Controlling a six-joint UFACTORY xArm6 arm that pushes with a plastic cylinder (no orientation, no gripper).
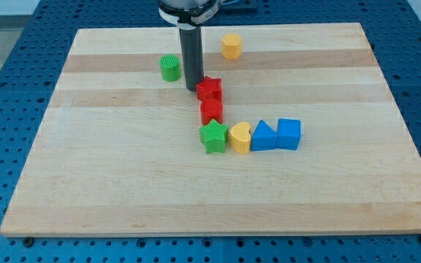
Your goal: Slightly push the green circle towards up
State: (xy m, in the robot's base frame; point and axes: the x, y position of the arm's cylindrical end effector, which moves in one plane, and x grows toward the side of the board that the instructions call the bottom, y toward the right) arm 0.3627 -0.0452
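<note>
The green circle (170, 68) is a short green cylinder on the wooden board (123, 183), at the view's upper left of centre. My tip (192, 89) is at the lower end of the dark rod, just to the right of and slightly below the green circle, a small gap apart. The tip sits close against the left side of a red star block (210, 89).
A second red block (211, 111) lies below the red star. Below it is a row: green star (214, 136), yellow heart-like block (240, 137), blue triangle (263, 136), blue cube (289, 134). A yellow hexagon (231, 46) sits near the view's top.
</note>
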